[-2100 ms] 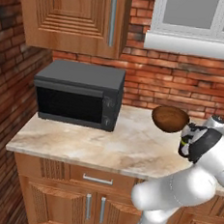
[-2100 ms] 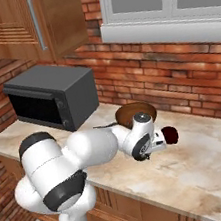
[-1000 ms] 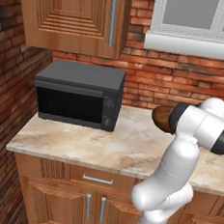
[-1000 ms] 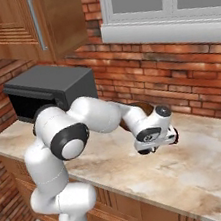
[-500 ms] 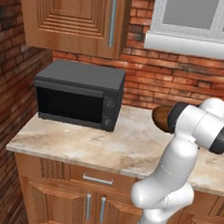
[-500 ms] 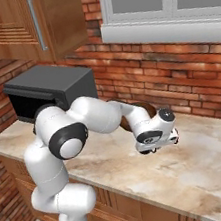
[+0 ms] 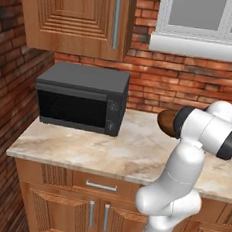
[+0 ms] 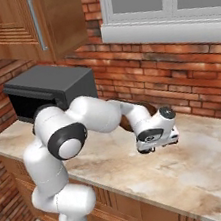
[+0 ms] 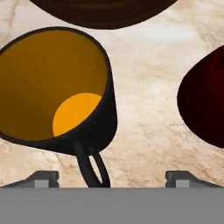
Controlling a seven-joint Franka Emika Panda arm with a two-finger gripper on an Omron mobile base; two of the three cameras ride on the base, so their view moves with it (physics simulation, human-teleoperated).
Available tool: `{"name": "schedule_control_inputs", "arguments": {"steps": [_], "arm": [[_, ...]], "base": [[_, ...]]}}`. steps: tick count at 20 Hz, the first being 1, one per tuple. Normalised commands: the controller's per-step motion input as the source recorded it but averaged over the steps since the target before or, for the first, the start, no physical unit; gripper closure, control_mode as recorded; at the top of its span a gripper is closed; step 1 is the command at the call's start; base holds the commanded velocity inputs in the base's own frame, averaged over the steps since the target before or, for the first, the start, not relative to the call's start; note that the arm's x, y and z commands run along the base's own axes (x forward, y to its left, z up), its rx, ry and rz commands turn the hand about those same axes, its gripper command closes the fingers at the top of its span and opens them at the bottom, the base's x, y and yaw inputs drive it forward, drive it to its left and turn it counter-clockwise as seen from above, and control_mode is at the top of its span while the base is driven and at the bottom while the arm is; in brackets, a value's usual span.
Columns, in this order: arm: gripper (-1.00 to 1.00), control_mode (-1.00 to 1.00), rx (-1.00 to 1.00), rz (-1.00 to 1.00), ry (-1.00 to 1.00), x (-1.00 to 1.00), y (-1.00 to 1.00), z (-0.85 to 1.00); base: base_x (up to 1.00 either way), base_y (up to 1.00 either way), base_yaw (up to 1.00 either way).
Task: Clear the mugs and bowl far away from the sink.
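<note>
Marble countertop (image 9: 148,127) lies under the gripper (image 9: 112,177), whose jaws stand wide apart with nothing between them but the handle of the black mug (image 9: 61,87) just ahead. Beside it sits the dark red mug (image 9: 203,100), the bowl (image 9: 103,11) beyond, the arm (image 8: 103,116) stretching low over the counter.

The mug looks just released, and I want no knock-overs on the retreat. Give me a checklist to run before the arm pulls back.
1. Gripper jaws open: ok, the fingers stand wide apart.
2. Black mug free of the fingers: ok, its handle sits between them, untouched.
3. Black mug upright on the counter: ok.
4. Dark red mug apart from the black mug: ok, bare counter between them.
5. Bowl apart from the black mug: ok, a strip of counter between them.
6. Mugs far from the sink: cannot tell.
</note>
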Motion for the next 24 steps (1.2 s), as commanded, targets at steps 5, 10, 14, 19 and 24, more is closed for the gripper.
{"name": "schedule_control_inputs", "arguments": {"steps": [5, 10, 14, 19, 24], "arm": [[-1.0, -1.0, -0.11, 0.0, 0.08, 0.0, 0.13, 0.24], [-1.0, -1.0, -0.07, -0.01, 0.13, -0.06, 0.02, 0.46], [-1.0, -1.0, 0.0, -0.07, 0.06, -0.61, 0.02, 0.34], [-1.0, -1.0, -0.06, -0.12, 0.01, -0.86, 0.4, 0.48], [-1.0, -1.0, -0.07, -0.2, 0.0, -0.99, 0.71, 0.43]], "base": [[0.0, 0.0, 0.0], [0.0, 0.0, 0.0], [0.0, 0.0, 0.0], [0.0, 0.0, 0.0], [0.0, 0.0, 0.0]]}}
